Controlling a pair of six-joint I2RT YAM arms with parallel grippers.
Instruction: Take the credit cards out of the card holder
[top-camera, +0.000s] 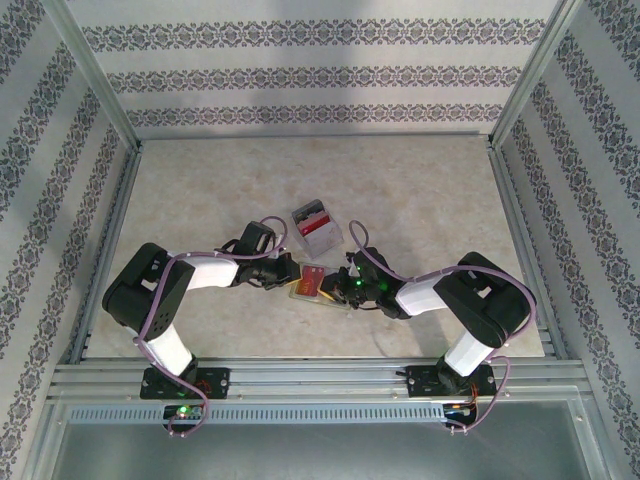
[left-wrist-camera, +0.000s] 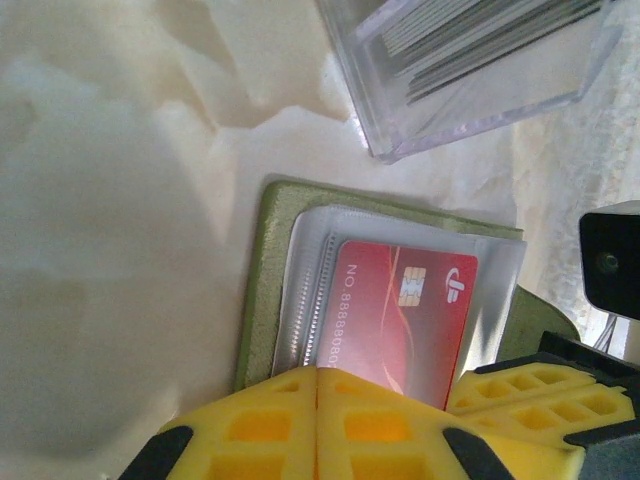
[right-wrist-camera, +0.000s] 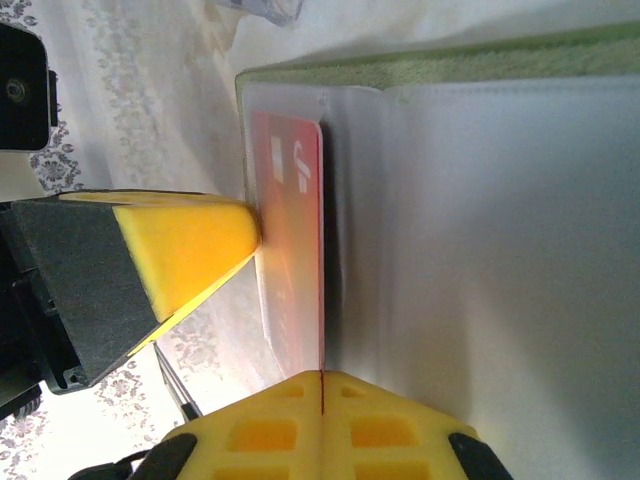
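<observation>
In the left wrist view, the near end of the red card (left-wrist-camera: 400, 310) and the last digits of its number are hidden behind the left gripper's (left-wrist-camera: 317, 385) closed yellow fingers (left-wrist-camera: 255, 425). The near edge of the card holder (left-wrist-camera: 262, 290) is hidden there too. The clear box (left-wrist-camera: 480, 60) is cut off at the picture's top edge.

In the right wrist view, the card holder runs past the picture's edge. The red card's near end is lost in the seam of the right gripper (right-wrist-camera: 322, 385).

From above, both grippers cover most of the card holder, and the clear box's contents show as red and grey cards.
</observation>
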